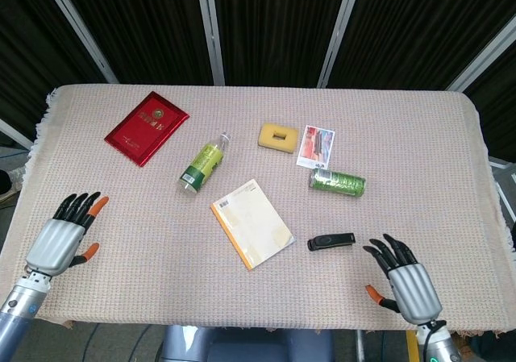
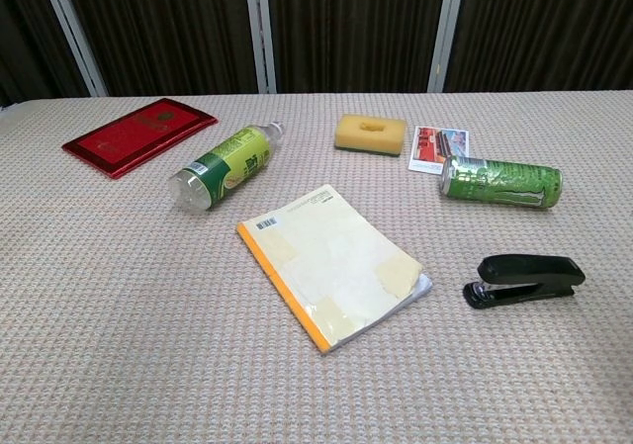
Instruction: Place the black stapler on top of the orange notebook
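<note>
The black stapler (image 1: pixel 331 241) (image 2: pixel 524 279) lies flat on the table, to the right of the orange notebook (image 1: pixel 251 223) (image 2: pixel 333 264), which lies with its cream cover up and an orange spine. My right hand (image 1: pixel 405 283) hovers open near the table's front edge, a little right of and nearer than the stapler, apart from it. At the front left corner my left hand (image 1: pixel 62 239) is open with fingers spread, holding nothing. Neither hand shows in the chest view.
A green can (image 1: pixel 338 182) lies on its side behind the stapler. A green bottle (image 1: pixel 203 164), a yellow sponge (image 1: pixel 279 136), a photo card (image 1: pixel 316 146) and a red booklet (image 1: pixel 147 126) lie further back. The cloth-covered table (image 1: pixel 419 152) ends near both hands.
</note>
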You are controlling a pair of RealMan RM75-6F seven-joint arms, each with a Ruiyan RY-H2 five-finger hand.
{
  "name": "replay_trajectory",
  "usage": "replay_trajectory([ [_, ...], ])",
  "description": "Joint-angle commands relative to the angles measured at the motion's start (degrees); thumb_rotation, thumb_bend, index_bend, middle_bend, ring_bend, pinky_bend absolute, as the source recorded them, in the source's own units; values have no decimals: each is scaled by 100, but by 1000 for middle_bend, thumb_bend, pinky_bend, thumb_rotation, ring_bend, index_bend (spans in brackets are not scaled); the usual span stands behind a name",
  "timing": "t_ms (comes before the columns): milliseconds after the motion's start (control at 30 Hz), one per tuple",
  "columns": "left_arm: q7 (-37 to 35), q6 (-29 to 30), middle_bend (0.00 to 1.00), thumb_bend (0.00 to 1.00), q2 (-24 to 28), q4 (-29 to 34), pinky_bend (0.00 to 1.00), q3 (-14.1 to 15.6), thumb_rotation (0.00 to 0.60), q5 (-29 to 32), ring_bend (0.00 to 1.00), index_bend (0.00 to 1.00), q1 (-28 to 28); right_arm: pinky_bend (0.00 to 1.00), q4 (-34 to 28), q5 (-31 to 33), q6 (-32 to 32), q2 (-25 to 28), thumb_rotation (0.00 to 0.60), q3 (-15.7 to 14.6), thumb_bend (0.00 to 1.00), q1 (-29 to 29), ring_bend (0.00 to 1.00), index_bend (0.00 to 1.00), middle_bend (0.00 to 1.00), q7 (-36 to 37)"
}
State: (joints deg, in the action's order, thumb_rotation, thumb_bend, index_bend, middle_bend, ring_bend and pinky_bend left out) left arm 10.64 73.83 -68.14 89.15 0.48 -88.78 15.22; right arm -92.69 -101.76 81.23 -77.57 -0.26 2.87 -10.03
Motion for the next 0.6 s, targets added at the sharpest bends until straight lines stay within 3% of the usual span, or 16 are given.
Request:
replay_trajectory([
  [33, -17, -3, 0, 304, -8, -12, 61, -14, 600, 28, 0, 0, 7, 194, 125, 108, -286, -276, 600, 63, 217, 214, 101, 220, 185, -146],
  [267, 29, 40, 0, 302, -18, -39, 58, -13, 600, 15, 0, 0, 1, 194, 292, 346, -788, -591, 600, 134, 217, 547, 102, 220, 185, -181],
  [600, 213, -7, 0, 312, -93, -57, 52, -47, 600, 188, 0, 0, -9, 196, 120, 801, -1417, -632, 600, 373, 218, 1008, 105, 219, 186, -594],
])
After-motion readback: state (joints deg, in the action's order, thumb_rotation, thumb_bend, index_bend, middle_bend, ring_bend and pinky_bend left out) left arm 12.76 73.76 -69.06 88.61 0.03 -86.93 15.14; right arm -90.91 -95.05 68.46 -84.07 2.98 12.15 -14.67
